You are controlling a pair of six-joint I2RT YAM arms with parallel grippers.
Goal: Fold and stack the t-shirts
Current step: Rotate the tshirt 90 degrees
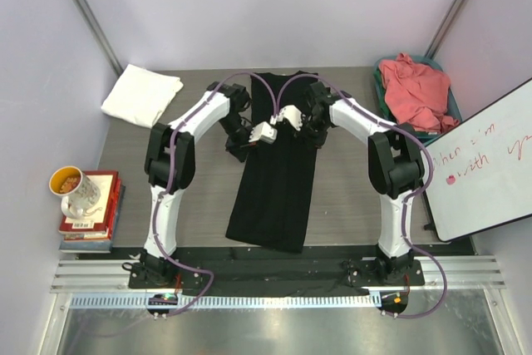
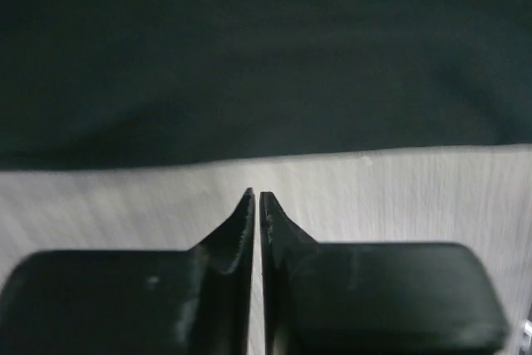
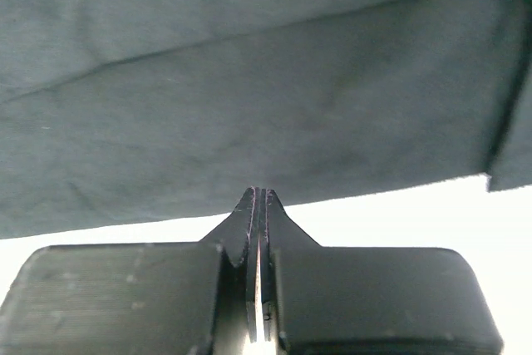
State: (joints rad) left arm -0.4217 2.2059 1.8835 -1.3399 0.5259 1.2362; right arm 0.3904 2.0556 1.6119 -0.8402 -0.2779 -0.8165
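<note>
You're looking at a grey wood-grain desk boxed in by pale lilac walls, with a whiteboard out past your right end effector. There's one container, a teal basket further out on that same side, with the coral tee crumpled inside. Tee count is three: that coral one, the white tee folded well off to the outside of your left end effector, and the black tee lying as a long strip right under both end effectors. One mug sits on a stack of books. The left end effector is clenched on nothing, tips over bare desk just beside the black cloth. The right one is clenched too, tips touching the black hem, and you can't tell if it's pinching any
</note>
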